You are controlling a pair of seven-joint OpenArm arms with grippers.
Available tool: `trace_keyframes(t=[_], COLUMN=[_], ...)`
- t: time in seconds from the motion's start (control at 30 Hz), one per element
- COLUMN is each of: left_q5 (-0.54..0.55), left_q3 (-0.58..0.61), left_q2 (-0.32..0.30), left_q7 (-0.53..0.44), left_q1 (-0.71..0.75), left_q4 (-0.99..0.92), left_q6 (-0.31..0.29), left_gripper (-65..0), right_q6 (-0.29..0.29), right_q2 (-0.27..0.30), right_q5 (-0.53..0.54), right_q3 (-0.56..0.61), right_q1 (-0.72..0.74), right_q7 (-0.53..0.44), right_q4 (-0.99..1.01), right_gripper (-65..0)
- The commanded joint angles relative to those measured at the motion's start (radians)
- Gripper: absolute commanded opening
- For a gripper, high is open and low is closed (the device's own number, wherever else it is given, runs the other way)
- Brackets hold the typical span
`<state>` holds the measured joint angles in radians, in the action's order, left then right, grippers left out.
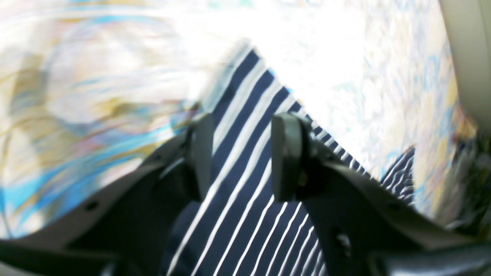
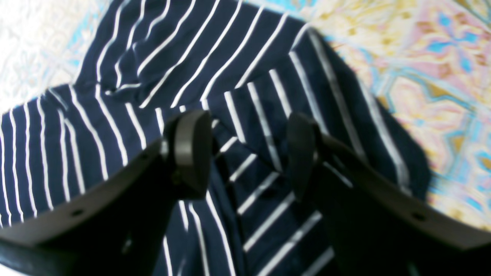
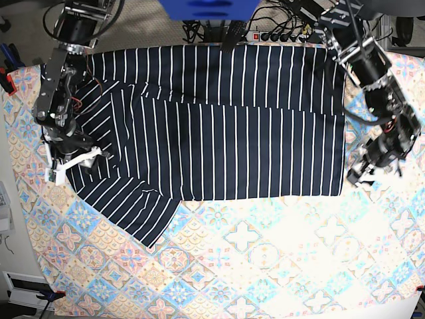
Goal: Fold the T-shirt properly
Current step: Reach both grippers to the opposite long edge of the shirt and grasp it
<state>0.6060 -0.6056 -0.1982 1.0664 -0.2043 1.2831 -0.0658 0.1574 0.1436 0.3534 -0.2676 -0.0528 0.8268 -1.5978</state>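
Both arms reach down at opposite sides. Left gripper: jaws parted, nothing between the pads. Right gripper: jaws spread wide, also gripping nothing, pointed downward.

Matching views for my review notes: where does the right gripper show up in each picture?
Left wrist: not in it; only the left gripper shows.
Right wrist: right gripper at bottom centre, open over the T-shirt.
Base: at the left edge, over the sleeve.
Shared landmark: the striped T-shirt on the patterned tablecloth.
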Motion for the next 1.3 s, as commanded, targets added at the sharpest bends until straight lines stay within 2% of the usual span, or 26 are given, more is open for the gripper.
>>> trace_keyframes(t=[0.0,0.1,0.2,0.4,0.5,1.1,1.27], left_q5=[-0.016,-0.062,-0.074,-0.093,-0.107,-0.131,-0.13], left_q3=[0.02,0.1,0.151,0.154,0.157,0.16,0.16], left_q2=[-0.022,-0.022,-0.025,-0.047,-0.053,-0.025,-0.016], left_q7=[-0.048,-0.154,-0.219,-0.306,-0.349,-0.374,-0.375], left_q1=[-0.013,-0.014,-0.03,-0.091,-0.094,-0.073,-0.07], left_q4=[0.01,-0.009,-0.087,-0.282,-0.32,-0.325,-0.385], left_q6=[-0.002,-0.002,0.001,0.002,0.004,0.002,0.001], left_gripper=[-40.4,-40.4,-40.4,-40.4,-40.4,-40.6,-40.8], right_q6=[0.003,0.003,0.003,0.003,0.003,0.003,0.003], right_q2=[0.012,0.012,0.012,0.009,0.009,0.006,0.006], right_q5=[0.009,0.009,0.009,0.009,0.009,0.014,0.016], right_q3=[0.008,0.024,0.024,0.024,0.024,0.024,0.02], right_q1=[0.026,0.044,0.049,0.049,0.049,0.047,0.046], right_q7=[-0.025,-0.028,-0.028,-0.028,-0.028,-0.027,-0.025], right_q4=[-0.003,0.026,0.043,0.046,0.046,0.04,0.034], right_gripper=[-34.3,-34.3,-34.3,-34.3,-34.3,-34.3,-34.3])
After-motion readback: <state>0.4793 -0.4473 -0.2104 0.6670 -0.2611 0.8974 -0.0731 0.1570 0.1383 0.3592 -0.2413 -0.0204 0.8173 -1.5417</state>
